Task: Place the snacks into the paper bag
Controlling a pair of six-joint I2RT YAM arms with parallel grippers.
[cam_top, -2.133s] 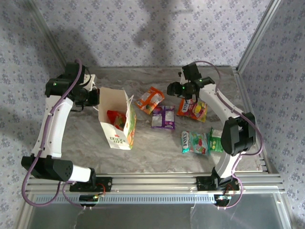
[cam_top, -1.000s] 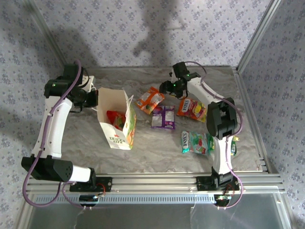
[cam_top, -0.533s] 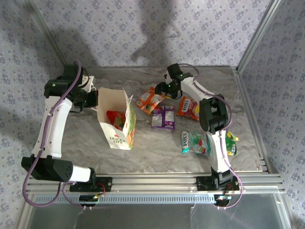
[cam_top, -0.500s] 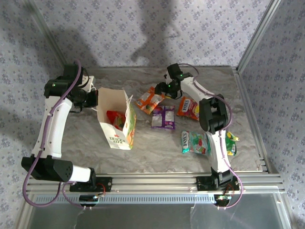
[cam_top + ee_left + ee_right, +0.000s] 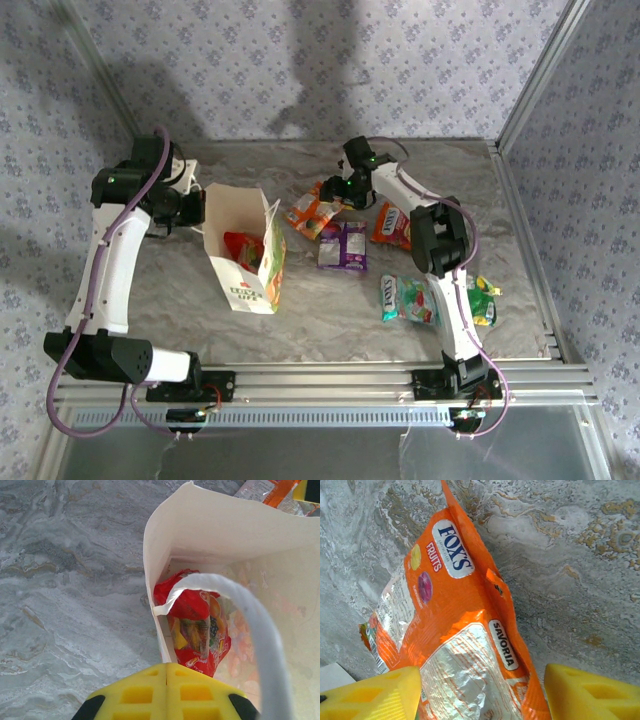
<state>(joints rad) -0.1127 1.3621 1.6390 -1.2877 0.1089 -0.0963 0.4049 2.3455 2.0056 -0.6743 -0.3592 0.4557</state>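
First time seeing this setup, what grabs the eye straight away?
A white paper bag stands open on the left of the table, a red packet already inside. Right of it, the right gripper hangs open over an orange packet, with a purple packet and others lying nearby.

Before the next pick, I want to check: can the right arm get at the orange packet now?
Probably yes. The right gripper is open just above the orange packet, a finger on each side, and nothing lies over it.
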